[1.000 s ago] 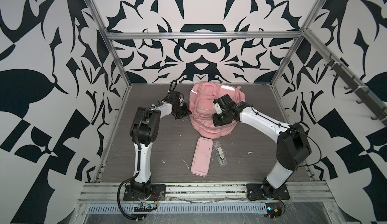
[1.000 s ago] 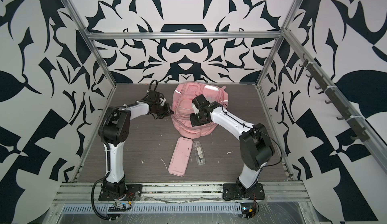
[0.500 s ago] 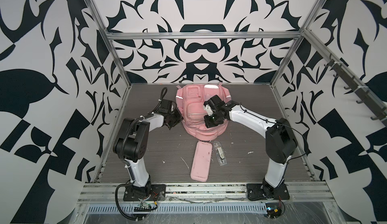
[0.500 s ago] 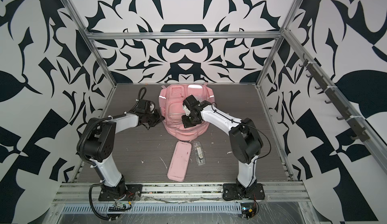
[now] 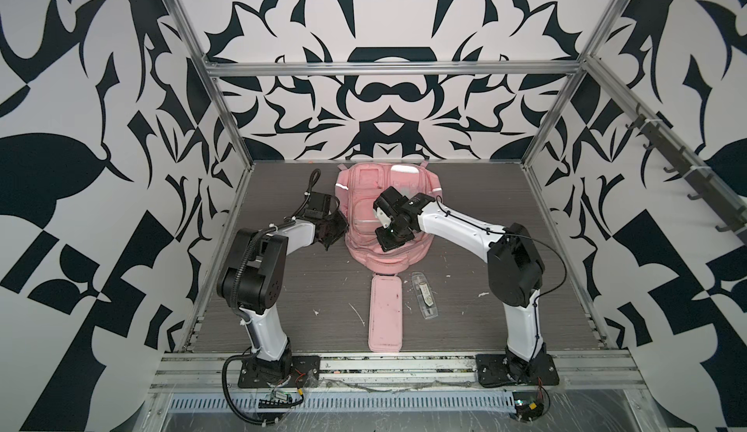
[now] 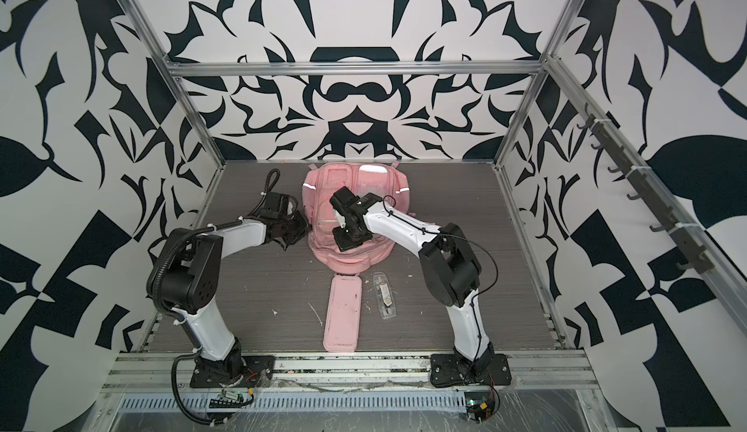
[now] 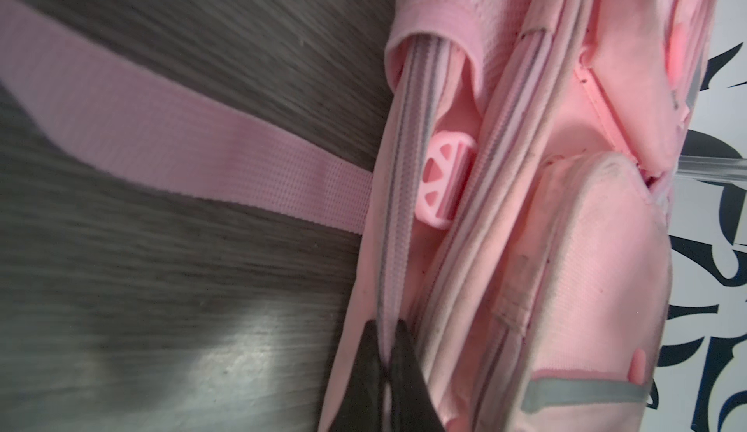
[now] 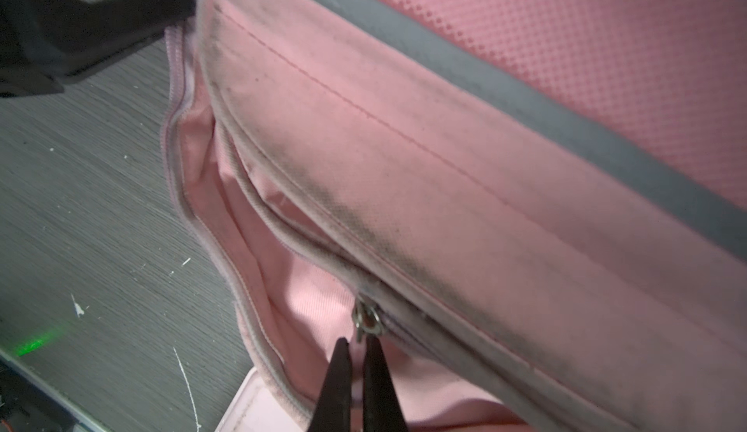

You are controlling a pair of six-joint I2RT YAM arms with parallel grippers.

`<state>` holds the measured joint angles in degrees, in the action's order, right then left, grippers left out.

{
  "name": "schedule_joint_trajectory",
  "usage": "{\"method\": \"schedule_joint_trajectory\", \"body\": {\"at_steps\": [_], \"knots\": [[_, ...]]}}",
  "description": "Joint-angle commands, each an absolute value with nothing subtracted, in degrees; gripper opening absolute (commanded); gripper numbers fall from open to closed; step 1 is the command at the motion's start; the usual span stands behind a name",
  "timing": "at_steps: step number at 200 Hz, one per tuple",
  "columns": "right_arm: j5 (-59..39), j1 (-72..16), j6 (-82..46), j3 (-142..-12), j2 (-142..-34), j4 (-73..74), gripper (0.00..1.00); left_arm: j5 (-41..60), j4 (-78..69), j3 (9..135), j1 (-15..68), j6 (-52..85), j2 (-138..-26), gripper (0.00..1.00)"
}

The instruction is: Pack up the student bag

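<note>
The pink student bag (image 5: 359, 203) (image 6: 323, 191) lies flat at the back middle of the table in both top views. My left gripper (image 5: 337, 232) (image 6: 301, 228) is at its left side. In the left wrist view it (image 7: 386, 329) is shut on a zip edge of the bag (image 7: 566, 248). My right gripper (image 5: 386, 244) (image 6: 343, 244) hangs over the bag's front half. In the right wrist view it (image 8: 357, 343) is shut on the pull of the metal zip slider (image 8: 367, 321), and the pocket (image 8: 258, 256) gapes open behind the slider.
A flat pink pencil case (image 5: 385, 312) (image 6: 341, 316) lies just in front of the bag, touching its front edge. A small clear plastic case (image 5: 423, 296) (image 6: 385, 296) lies to its right. A pink strap (image 7: 161, 143) trails over the table. Patterned walls close three sides.
The bag has slid left across the table. Both grippers moved left and a little forward with it, still shut on its zips.
</note>
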<state>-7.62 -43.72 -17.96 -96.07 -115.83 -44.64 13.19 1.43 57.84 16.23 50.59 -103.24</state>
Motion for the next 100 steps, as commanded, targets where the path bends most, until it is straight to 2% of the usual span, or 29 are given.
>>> {"method": "schedule_joint_trajectory", "body": {"at_steps": [1, 100], "knots": [[-9.9, -45.2, -15.6, -99.2, -113.5, -37.9, 0.0, 20.0, 1.0, 60.5, 18.1, 50.7, -103.7, 0.0], [-9.9, -42.2, -14.7, -100.4, -111.5, -40.6, 0.0, 23.0, 0.0, 64.6, 18.7, 51.8, -106.1, 0.01]]}}
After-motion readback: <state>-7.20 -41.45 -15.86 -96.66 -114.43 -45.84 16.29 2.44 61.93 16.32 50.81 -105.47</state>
